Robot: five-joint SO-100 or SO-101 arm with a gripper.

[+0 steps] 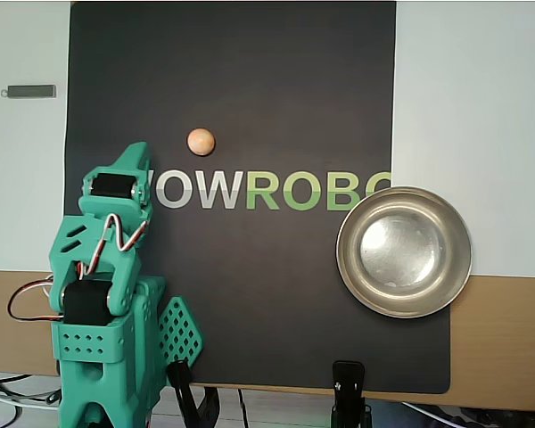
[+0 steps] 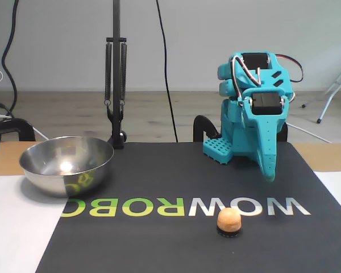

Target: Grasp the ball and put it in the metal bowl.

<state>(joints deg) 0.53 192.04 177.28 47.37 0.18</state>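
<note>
Reading "WOWROBO", mat (image 1: 250, 294) under ball (image 1: 201, 141) and metal bowl (image 1: 404, 252); jaws' opening impossible to tell.

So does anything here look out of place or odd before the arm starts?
Nothing stands out. The small orange ball sits on the black mat, the shiny steel bowl stands upright and empty, and the folded teal arm's gripper holds nothing.

Black mat (image 1: 250, 294) printed "WOWROBO", white then green.
</note>
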